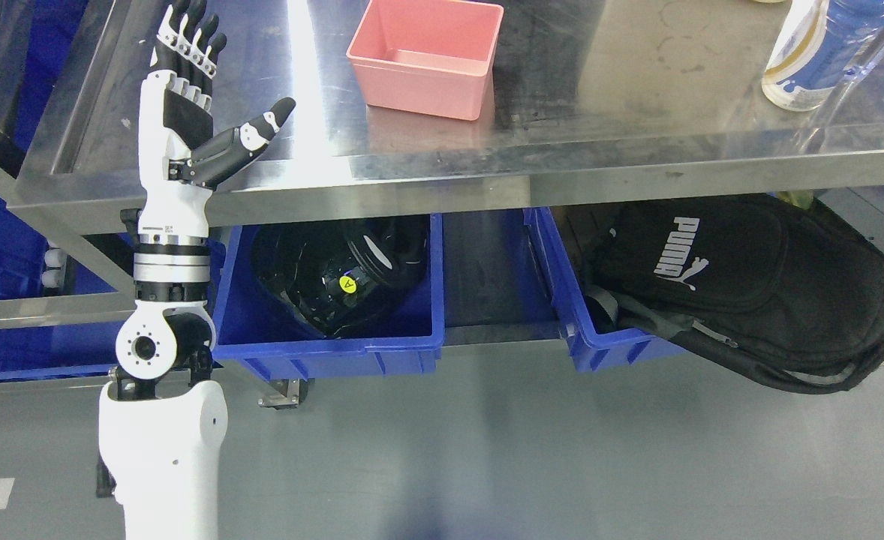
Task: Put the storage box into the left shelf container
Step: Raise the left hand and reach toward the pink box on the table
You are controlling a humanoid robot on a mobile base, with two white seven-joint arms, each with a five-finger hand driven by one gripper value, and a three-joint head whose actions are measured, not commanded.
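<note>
A pink storage box [428, 56], open-topped and empty, stands upright on the steel table top [637, 97] toward the back middle. My left hand [213, 94] is raised over the table's front left corner, well left of the box and apart from it. Its fingers [187, 45] point up and its thumb juts right; it is open and holds nothing. Below the table, on the lower shelf, a blue bin [337, 345] at the left holds black objects. My right arm is out of view.
A second blue bin [562, 300] to the right carries a black backpack [750, 285] that overhangs it. A bottle [810, 52] stands at the table's back right. More blue crates [7, 247] sit at far left. Grey floor lies in front.
</note>
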